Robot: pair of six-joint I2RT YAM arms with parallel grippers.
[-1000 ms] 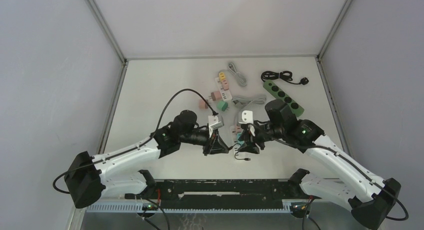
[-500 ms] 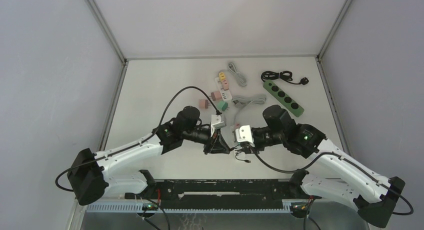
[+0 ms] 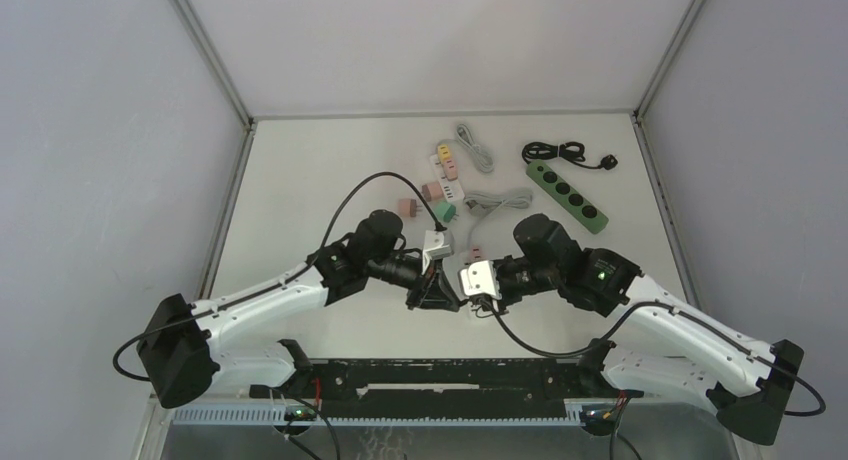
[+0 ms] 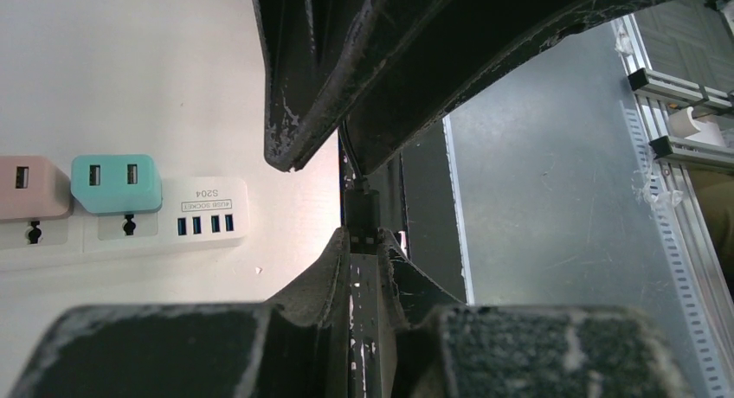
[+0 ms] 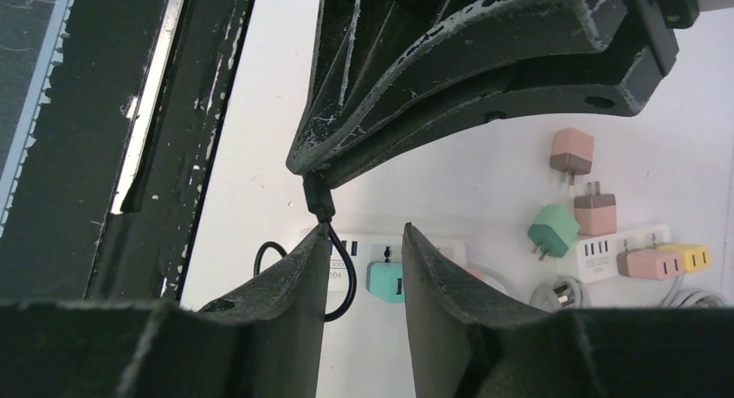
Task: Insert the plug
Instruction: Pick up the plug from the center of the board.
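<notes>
My left gripper (image 3: 437, 292) is shut on a small black plug (image 4: 362, 215), and its thin black cable (image 5: 344, 281) loops down toward the table. In the right wrist view the plug (image 5: 318, 195) sticks out of the left gripper's tips, touching the tip of one of my right fingers (image 5: 299, 285). My right gripper (image 5: 365, 242) faces it tip to tip, open, with nothing between its jaws. Below both lies a white power strip (image 4: 208, 215) with a row of USB sockets, a teal adapter (image 4: 115, 183) and a pink adapter (image 4: 30, 188) plugged into it. In the top view the right arm hides this strip.
At the back of the table lie a green power strip (image 3: 567, 195) with its coiled black cord (image 3: 556, 152), a second white strip (image 3: 447, 160) carrying pink and yellow adapters, grey cables (image 3: 500, 200), and loose pink (image 3: 406, 208) and teal (image 3: 444, 211) adapters. The table's front rail (image 3: 440, 375) is just in front of the grippers.
My right arm has turned its gripper almost on the spot, its jaws narrowing a little. The left gripper has kept its place and its hold on the plug.
</notes>
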